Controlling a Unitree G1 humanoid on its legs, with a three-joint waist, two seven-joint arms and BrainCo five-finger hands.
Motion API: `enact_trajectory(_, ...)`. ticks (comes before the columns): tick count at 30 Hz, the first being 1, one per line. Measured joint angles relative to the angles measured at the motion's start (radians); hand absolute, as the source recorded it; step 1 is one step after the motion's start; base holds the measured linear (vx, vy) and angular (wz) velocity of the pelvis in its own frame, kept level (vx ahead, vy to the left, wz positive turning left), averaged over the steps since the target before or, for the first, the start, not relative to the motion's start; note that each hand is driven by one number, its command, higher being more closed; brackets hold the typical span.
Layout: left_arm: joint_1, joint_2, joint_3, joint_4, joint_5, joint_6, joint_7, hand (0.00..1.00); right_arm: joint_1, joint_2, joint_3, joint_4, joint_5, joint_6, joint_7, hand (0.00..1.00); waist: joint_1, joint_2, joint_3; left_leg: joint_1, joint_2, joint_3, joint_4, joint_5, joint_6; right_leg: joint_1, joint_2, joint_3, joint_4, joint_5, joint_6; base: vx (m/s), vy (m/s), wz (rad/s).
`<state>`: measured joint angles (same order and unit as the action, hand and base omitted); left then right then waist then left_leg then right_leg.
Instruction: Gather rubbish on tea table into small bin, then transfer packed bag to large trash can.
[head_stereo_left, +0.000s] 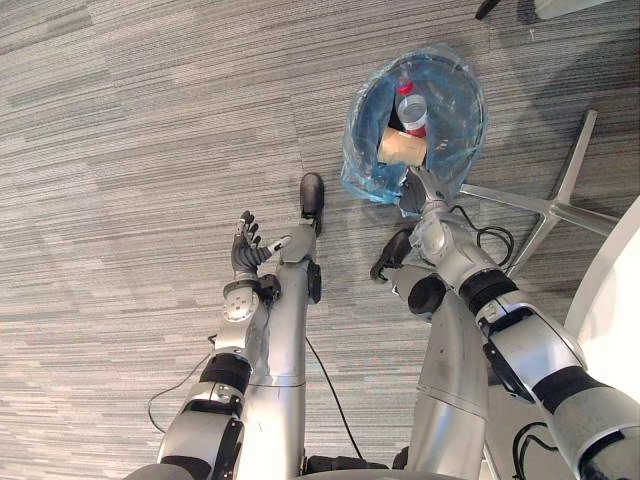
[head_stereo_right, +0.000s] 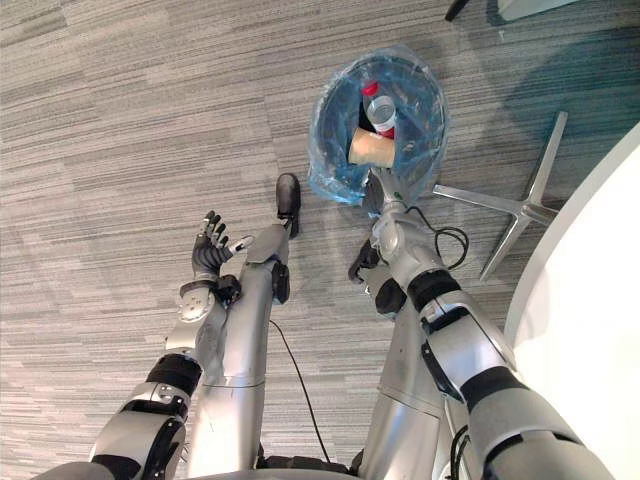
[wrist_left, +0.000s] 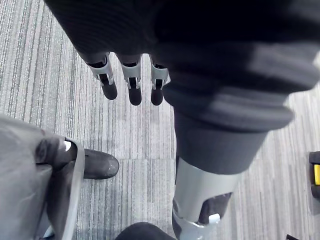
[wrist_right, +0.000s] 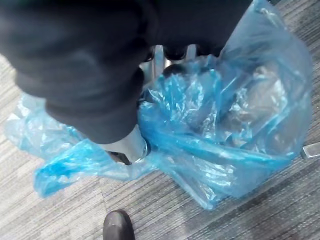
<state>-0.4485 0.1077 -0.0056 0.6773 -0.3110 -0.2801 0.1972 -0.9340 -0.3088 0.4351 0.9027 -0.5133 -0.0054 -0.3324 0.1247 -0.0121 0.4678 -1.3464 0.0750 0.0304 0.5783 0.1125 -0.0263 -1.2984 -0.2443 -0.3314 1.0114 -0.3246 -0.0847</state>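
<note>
- Gripping the near rim of 1 blue plastic bag (wrist_right: 225, 125), the right hand (head_stereo_left: 424, 196) has its thumb (wrist_right: 127, 149) pressed into the bunched film and its fingers curled into the fold on the other side.
- That bag is over the grey carpet (head_stereo_left: 120, 150) in front of the robot, with its mouth gaping upward. Whether it rests on the carpet or hangs from the hand cannot be told.
- Inside the bag lie 2 pieces of rubbish: 1 clear bottle (head_stereo_left: 412, 108) with a red cap and a red band, and 1 brown paper cup (head_stereo_left: 403, 147) on its side.
- The cup is nearer the gripping hand and touches the bottle.
- The left hand (head_stereo_left: 245, 250) holds nothing. It is raised over bare carpet, well apart from the bag, with its fingers (wrist_left: 108, 82) straight and spread.
- 1 silver star-shaped table base (head_stereo_left: 550, 207) stands on the carpet just beside the bag, on the robot's right.
- 1 white curved tabletop edge (head_stereo_right: 590, 300) shows on the robot's far right.
</note>
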Motion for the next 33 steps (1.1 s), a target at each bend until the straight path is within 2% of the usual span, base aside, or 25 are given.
enact_trajectory(12, 0.051, -0.008, 0.02, -0.003, 0.012, 0.042, -0.002, 0.0, 0.202, 0.084, -0.13, -0.291, 0.146, -0.026, -0.017, 1.0, -0.006, -0.001, -0.001, 0.13, 0.032, 0.01, 0.008, -0.002, -0.005, 0.131, 0.029, 0.003, -0.014, 0.001, -0.001, -0.09, -0.013, -0.09)
enact_trajectory(18, 0.145, -0.026, 0.005, -0.017, 0.034, 0.061, -0.022, 0.0, 0.395, 0.145, -0.149, -0.475, 0.24, -0.04, -0.011, 1.0, -0.031, -0.002, -0.001, 0.342, 0.045, 0.057, -0.093, 0.0, -0.007, 0.326, 0.043, 0.001, -0.103, 0.01, 0.014, -0.05, -0.028, -0.05)
enact_trajectory(21, 0.189, -0.026, -0.006, -0.026, 0.048, 0.07, -0.023, 0.0, 0.495, 0.15, -0.142, -0.594, 0.25, -0.07, 0.011, 1.0, -0.034, -0.003, -0.002, 0.463, 0.048, 0.069, -0.149, 0.002, -0.01, 0.445, 0.061, 0.002, -0.175, 0.024, 0.026, 0.06, -0.013, -0.13)
enact_trajectory(26, 0.258, -0.026, -0.007, -0.018, 0.071, 0.08, -0.024, 0.0, 0.653, 0.191, -0.134, -0.739, 0.28, -0.102, 0.054, 1.0, -0.044, -0.034, -0.019, 0.663, 0.047, 0.094, -0.238, 0.01, -0.011, 0.639, 0.071, 0.01, -0.279, 0.041, 0.034, 0.13, -0.005, -0.1)
enact_trajectory(27, 0.292, -0.024, -0.012, -0.014, 0.088, 0.08, -0.025, 0.0, 0.697, 0.203, -0.112, -0.772, 0.297, -0.106, 0.07, 1.0, -0.055, -0.053, -0.038, 0.723, 0.045, 0.106, -0.268, 0.01, -0.011, 0.695, 0.077, 0.017, -0.315, 0.046, 0.041, 0.15, -0.01, -0.17)
enact_trajectory(29, 0.312, -0.023, -0.022, -0.002, 0.09, 0.081, -0.025, 0.0, 0.736, 0.212, -0.102, -0.795, 0.314, -0.113, 0.085, 1.0, -0.056, -0.066, -0.063, 0.763, 0.046, 0.114, -0.293, 0.01, -0.012, 0.731, 0.087, 0.027, -0.347, 0.051, 0.049, 0.16, -0.004, -0.21)
enact_trajectory(30, 0.357, -0.026, -0.056, 0.007, 0.113, 0.088, -0.046, 0.0, 0.835, 0.226, -0.104, -0.838, 0.347, -0.127, 0.123, 1.0, -0.056, -0.072, -0.137, 0.857, 0.043, 0.126, -0.381, 0.011, -0.016, 0.817, 0.105, 0.028, -0.433, 0.066, 0.066, 0.24, -0.004, -0.2)
enact_trajectory(33, 0.397, -0.024, -0.09, 0.039, 0.137, 0.087, -0.064, 0.0, 0.907, 0.229, -0.108, -0.85, 0.368, -0.147, 0.161, 1.0, -0.058, -0.069, -0.201, 0.949, 0.025, 0.135, -0.475, 0.025, -0.025, 0.883, 0.104, 0.033, -0.486, 0.07, 0.07, 0.17, -0.006, -0.08)
